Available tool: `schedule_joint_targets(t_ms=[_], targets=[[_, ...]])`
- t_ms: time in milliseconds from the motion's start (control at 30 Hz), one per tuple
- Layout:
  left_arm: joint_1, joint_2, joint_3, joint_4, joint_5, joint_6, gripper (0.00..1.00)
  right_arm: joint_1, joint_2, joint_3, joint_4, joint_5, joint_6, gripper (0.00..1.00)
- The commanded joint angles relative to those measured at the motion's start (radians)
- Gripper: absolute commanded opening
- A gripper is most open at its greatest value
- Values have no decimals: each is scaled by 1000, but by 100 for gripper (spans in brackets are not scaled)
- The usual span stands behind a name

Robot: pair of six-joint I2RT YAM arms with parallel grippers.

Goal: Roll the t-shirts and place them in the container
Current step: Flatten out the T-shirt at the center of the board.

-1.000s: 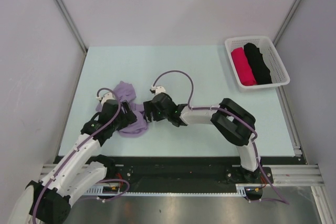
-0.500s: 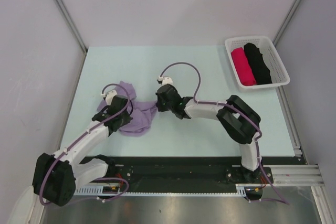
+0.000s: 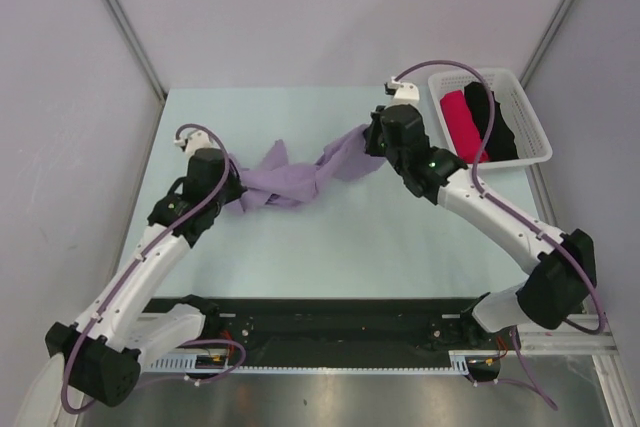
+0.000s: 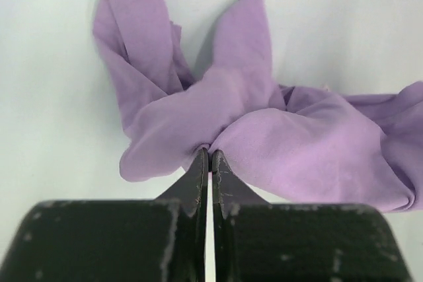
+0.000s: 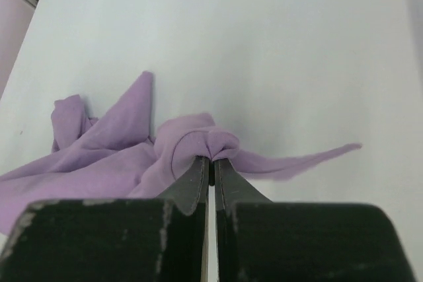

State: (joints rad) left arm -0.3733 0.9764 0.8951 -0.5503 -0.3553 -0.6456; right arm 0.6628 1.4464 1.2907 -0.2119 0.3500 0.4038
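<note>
A lavender t-shirt (image 3: 290,179) hangs bunched and stretched between my two grippers over the middle of the pale table. My left gripper (image 3: 228,190) is shut on its left end; in the left wrist view the cloth (image 4: 264,130) puckers right at the pinched tips (image 4: 209,155). At the right end my right gripper (image 3: 368,139) is shut on a fold. The right wrist view shows the fabric (image 5: 119,150) gathered at those fingertips (image 5: 211,160), with a thin strip trailing to the right.
A white basket (image 3: 535,117) stands at the table's back right corner, holding a rolled red shirt (image 3: 463,127) and a rolled black one (image 3: 492,119). Grey walls close in left, right and behind. The black rail (image 3: 330,322) runs along the near edge.
Both grippers closed on the crumpled shirt, then pulled apart: the right one went far up and right, the left one slightly up and toward the back. The shirt is now stretched out between them.
</note>
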Motion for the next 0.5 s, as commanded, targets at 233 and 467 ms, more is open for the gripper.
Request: schedule_joint_targets(t_ms=[233, 467], targets=[[5, -85, 390, 0, 87, 155, 0, -26, -277, 126, -12, 125, -152, 0], [5, -73, 543, 58, 92, 231, 0, -2, -340, 196, 106, 168, -223, 0]])
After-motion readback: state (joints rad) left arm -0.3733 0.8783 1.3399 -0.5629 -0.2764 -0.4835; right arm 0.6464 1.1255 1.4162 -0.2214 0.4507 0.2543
